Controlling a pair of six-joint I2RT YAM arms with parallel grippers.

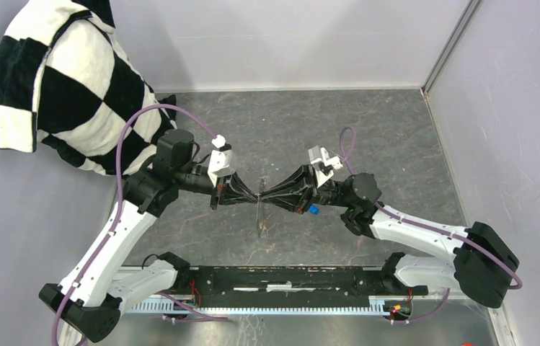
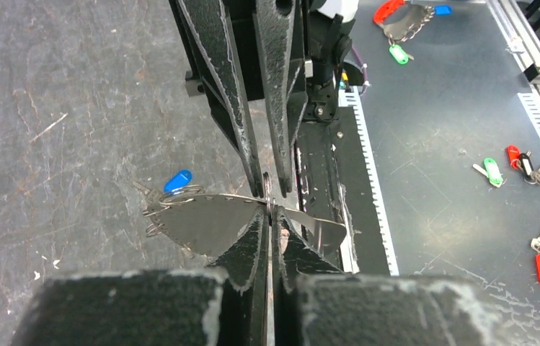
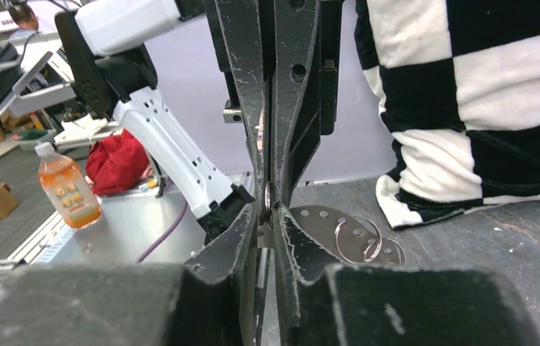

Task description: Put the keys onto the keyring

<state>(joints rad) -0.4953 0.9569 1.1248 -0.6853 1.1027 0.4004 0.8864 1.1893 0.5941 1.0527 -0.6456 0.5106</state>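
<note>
Keyring [image 1: 261, 216] is held upright above the tabletop centre, clamped by the left gripper [image 1: 257, 196], likely for threading. Right gripper [image 1: 266, 196] hold can't be told. Blue key [image 1: 313, 210] is just beside it.

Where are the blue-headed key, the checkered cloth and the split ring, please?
blue-headed key [image 2: 178, 180], left wrist view, on its blue plastic head.
checkered cloth [image 1: 101, 58], top external view, on a white square.
split ring [image 3: 337, 236], right wrist view, on its left rim.
</note>
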